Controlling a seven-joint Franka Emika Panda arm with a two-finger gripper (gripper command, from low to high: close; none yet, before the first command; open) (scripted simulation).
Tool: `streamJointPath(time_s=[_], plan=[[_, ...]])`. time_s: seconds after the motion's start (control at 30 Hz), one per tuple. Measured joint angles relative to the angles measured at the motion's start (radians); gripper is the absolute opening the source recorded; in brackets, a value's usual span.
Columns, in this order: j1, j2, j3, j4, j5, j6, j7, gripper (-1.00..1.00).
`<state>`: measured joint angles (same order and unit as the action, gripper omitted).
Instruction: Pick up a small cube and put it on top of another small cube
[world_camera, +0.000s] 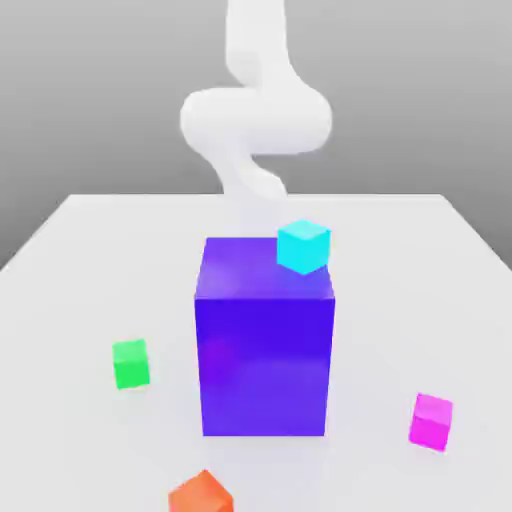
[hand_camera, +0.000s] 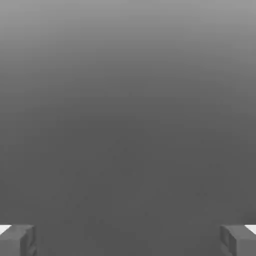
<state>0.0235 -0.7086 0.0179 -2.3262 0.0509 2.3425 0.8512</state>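
Note:
The small magenta cube rests on the white table at the exterior view's right, near the front. At the exterior view's left, the small green cube also sits on the table, about level with the big block's front. Both lie untouched and far apart. My white arm rises behind the big block, well back from both cubes. In the hand view my gripper is open, its grey fingertips spread wide with nothing but plain grey between them.
A tall blue-purple block stands mid-table between the two small cubes. A cyan cube sits on its top back corner. An orange cube lies at the front edge. The white table stretches around them.

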Motion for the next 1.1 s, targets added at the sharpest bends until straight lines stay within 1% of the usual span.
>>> streamJointPath(time_s=[0.1, 0.27, 0.37, 0.47, 0.57, 0.67, 0.8, 0.9, 0.97, 1.0, 1.1], plan=[[0.027, 0.114, 0.032, -0.032, 0.058, 0.052, 0.068, 0.0], [0.065, 0.295, 0.105, -0.084, 0.122, 0.134, 0.198, 0.0], [0.083, 0.402, 0.158, -0.115, 0.138, 0.185, 0.291, 0.0], [0.1, 0.511, 0.212, -0.147, 0.13, 0.239, 0.403, 0.0], [0.125, 0.621, 0.256, -0.179, 0.087, 0.295, 0.538, 0.0], [0.181, 0.732, 0.27, -0.212, 0.005, 0.351, 0.701, 0.0], [0.257, 0.879, 0.229, -0.251, -0.145, 0.421, 0.943, 0.0], [0.313, 0.987, 0.169, -0.24, -0.225, 0.497, 1.026, 0.0], [0.347, 1.059, 0.129, -0.226, -0.26, 0.553, 1.056, 0.0], [0.36, 1.089, 0.113, -0.219, -0.271, 0.576, 1.066, -1.0], [0.36, 1.089, 0.113, -0.219, -0.272, 0.577, 1.066, -1.0]])
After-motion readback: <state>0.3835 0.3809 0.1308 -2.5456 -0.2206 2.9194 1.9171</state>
